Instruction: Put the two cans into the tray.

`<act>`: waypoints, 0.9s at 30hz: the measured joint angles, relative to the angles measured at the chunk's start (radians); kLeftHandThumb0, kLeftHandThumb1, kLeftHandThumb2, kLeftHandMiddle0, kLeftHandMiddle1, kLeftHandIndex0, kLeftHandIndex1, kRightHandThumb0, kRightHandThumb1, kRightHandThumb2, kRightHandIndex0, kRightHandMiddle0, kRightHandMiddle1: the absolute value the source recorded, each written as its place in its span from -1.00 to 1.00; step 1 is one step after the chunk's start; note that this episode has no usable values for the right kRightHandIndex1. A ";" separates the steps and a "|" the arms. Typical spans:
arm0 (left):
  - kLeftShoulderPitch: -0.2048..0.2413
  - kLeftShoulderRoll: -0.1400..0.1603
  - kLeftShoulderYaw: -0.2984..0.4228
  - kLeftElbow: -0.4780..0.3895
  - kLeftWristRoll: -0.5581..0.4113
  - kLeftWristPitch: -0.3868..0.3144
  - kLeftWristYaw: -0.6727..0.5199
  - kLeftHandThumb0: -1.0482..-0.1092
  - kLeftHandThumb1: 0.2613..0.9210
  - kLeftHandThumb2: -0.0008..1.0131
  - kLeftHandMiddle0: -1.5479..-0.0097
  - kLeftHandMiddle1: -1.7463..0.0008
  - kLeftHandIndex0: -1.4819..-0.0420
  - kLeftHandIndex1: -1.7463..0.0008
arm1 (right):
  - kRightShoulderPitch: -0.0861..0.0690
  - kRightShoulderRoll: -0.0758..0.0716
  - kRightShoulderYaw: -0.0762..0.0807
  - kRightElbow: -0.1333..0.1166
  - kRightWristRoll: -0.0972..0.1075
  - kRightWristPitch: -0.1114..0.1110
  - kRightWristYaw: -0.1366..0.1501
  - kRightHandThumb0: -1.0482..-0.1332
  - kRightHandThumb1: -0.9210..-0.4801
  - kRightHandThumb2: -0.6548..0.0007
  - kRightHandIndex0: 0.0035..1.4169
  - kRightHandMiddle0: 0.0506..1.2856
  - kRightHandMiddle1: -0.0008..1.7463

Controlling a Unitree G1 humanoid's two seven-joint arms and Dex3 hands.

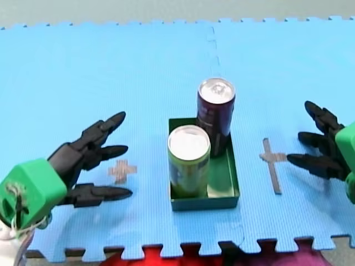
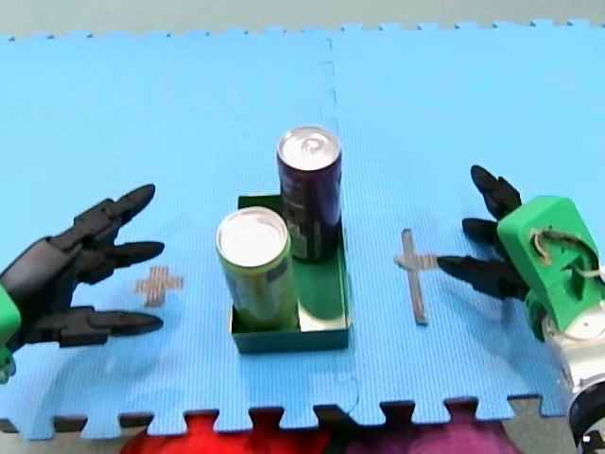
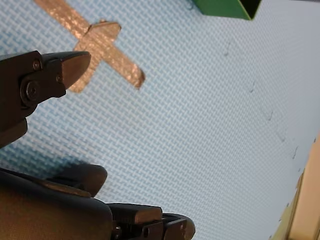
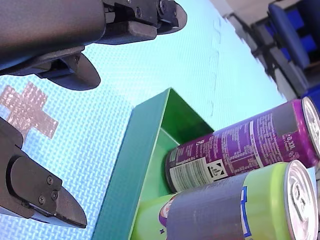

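A green can (image 1: 188, 160) and a purple can (image 1: 215, 108) stand upright in the green tray (image 1: 233, 177) at the middle of the blue mat. The green can is at the near end and the purple can behind it. My left hand (image 1: 119, 156) is left of the tray, apart from it, and holds nothing. My right hand (image 1: 299, 134) is to the right of the tray, also holding nothing. The second wrist view shows the tray (image 4: 132, 165) with the purple can (image 4: 240, 145) and green can (image 4: 225, 205) past black fingers (image 4: 75, 70).
A plus-shaped tape mark (image 1: 122, 170) lies by my left hand, and a longer tape cross (image 1: 272, 165) lies between the tray and my right hand. The mat's toothed front edge (image 1: 183, 250) runs close below the tray. In the first wrist view, tape (image 3: 100, 50) lies under black fingers (image 3: 60, 70).
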 measured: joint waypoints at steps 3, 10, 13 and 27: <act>0.000 -0.006 0.001 0.018 0.003 -0.028 0.009 -1.00 0.26 -0.98 0.52 0.95 0.89 1.00 | -0.001 0.000 0.000 0.000 0.000 0.001 0.000 -0.77 -0.66 1.00 -0.67 -0.88 -1.00; -0.005 -0.057 0.019 0.111 0.005 -0.155 0.081 -1.00 0.45 -0.94 0.37 0.91 0.88 0.99 | -0.002 0.000 0.002 0.001 -0.002 0.001 -0.001 -0.76 -0.65 1.00 -0.66 -0.88 -1.00; -0.016 -0.093 0.025 0.181 0.013 -0.218 0.129 -1.00 0.52 -0.94 0.29 0.90 0.85 0.99 | -0.002 0.002 0.003 0.001 -0.002 0.000 -0.001 -0.74 -0.64 1.00 -0.65 -0.88 -1.00; -0.131 -0.177 0.087 0.510 -0.009 -0.432 0.208 -1.00 0.74 -0.95 0.08 0.91 0.73 0.97 | 0.004 0.019 -0.004 -0.001 0.007 -0.051 0.007 -0.77 -0.58 0.99 -0.59 -0.86 -1.00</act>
